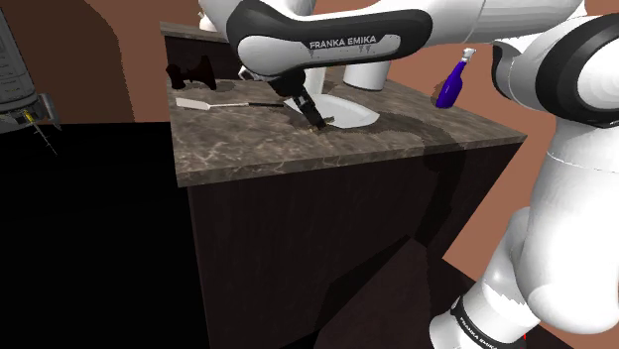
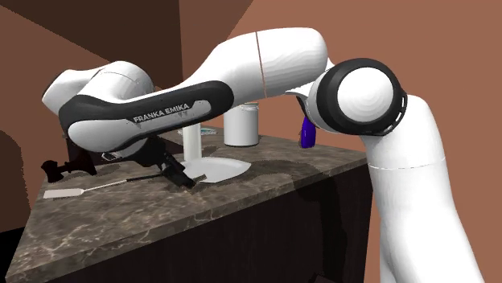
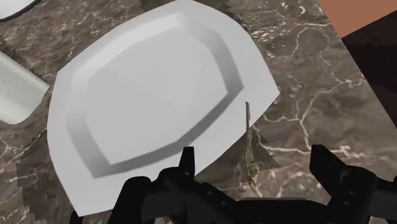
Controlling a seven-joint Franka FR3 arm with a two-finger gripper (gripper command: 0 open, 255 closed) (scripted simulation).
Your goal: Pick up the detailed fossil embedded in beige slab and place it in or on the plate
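The all-black gripper (image 3: 257, 162) hangs low over the dark, pale-veined marble countertop (image 1: 298, 149), its 2 fingers spread wide and gripping nothing. Between them, touching neither, the thin beige fossil slab (image 3: 249, 143) stands nearly upright and is seen edge-on; whether its lower end rests on the counter cannot be told. The white, angular-rimmed plate (image 3: 153, 89) lies just ahead of the fingers, its rim just beside the slab, which is off the plate. A white cylindrical container (image 2: 240, 125) stands beyond the plate from the gripper. A white flat spatula (image 1: 198, 102) lies near the gripper, on the side away from the plate. A purple spray bottle (image 1: 452, 84) stands well apart, past the plate.
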